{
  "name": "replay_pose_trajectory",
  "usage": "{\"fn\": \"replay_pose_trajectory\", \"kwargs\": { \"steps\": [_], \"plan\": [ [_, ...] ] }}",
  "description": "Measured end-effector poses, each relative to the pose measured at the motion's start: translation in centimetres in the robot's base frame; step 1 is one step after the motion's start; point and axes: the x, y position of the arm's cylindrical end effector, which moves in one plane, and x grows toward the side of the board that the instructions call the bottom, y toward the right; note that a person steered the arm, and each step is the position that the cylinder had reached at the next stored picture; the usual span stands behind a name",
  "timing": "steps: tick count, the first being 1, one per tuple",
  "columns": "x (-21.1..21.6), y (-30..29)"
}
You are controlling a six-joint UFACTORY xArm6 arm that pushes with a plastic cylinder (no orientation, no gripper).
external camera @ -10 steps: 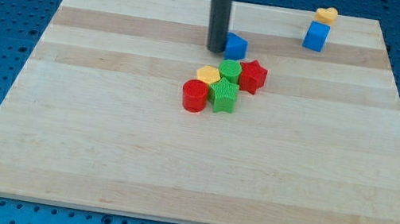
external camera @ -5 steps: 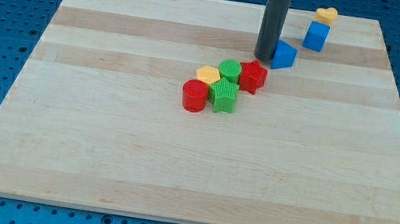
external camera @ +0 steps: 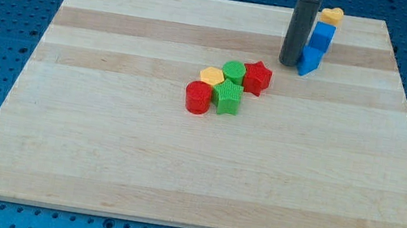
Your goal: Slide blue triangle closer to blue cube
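The blue triangle (external camera: 309,62) lies near the board's top right, touching or nearly touching the lower edge of the blue cube (external camera: 322,38). My tip (external camera: 288,63) rests against the triangle's left side. The dark rod rises from there to the view's top and hides part of the cube's left edge.
A yellow block (external camera: 332,16) sits just above the blue cube by the board's top edge. A cluster lies left of and below my tip: red star (external camera: 257,77), green cylinder (external camera: 234,72), yellow block (external camera: 212,76), green star (external camera: 227,97), red cylinder (external camera: 199,97).
My tip has moved right across the top of the board, pushing the blue triangle from above the cluster up to the blue cube. The other blocks have not moved.
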Motion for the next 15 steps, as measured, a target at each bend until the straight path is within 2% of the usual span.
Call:
{"fn": "replay_pose_trajectory", "kwargs": {
  "steps": [2,8,13,14,15],
  "plan": [
    [3.2,0.0],
    [-0.1,2.1],
    [-0.8,3.6],
    [-0.9,2.7],
    [-0.4,-0.9]
  ]
}}
